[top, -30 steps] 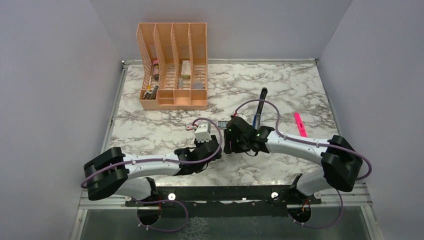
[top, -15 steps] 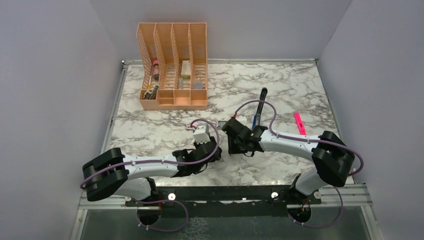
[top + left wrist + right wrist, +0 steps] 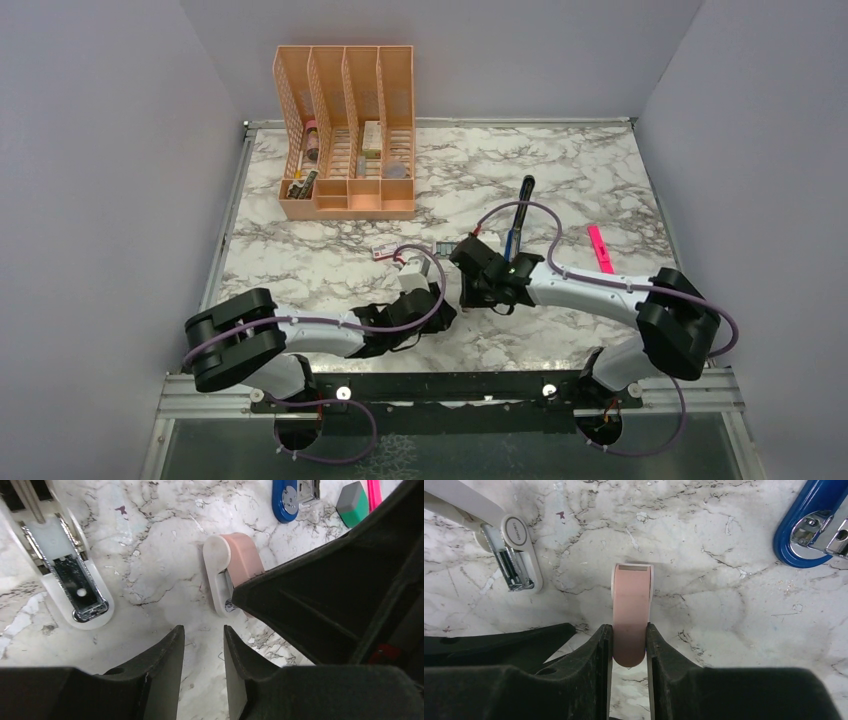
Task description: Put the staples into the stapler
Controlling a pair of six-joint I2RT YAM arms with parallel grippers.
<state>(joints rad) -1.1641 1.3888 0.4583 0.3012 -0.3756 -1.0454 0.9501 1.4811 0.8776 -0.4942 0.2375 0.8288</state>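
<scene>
The staples [image 3: 384, 252], a small reddish-and-pale box, lie on the marble left of both grippers, untouched. The stapler [image 3: 517, 225] is blue with a black arm and lies right of centre. Its rounded blue end [image 3: 809, 535] shows chrome parts, seen also in the left wrist view [image 3: 286, 500]. My right gripper [image 3: 628, 626] is shut on a small pink stapling tool [image 3: 631, 600] with white sides, which rests on the table. Close in front of that tool [image 3: 240, 562], my left gripper [image 3: 204, 628] is open with only marble between its fingers. Both grippers meet at mid-table [image 3: 455, 295].
A white stapler with a chrome channel [image 3: 516, 560] lies just left of the pink stapling tool. A teal block [image 3: 352, 496] and a pink highlighter [image 3: 600, 248] lie to the right. A peach desk organizer [image 3: 345, 130] stands at the back left.
The right gripper's jaws have closed onto the pink stapling tool. The left arm has slid right and nearer, bringing its gripper up beside the right one.
</scene>
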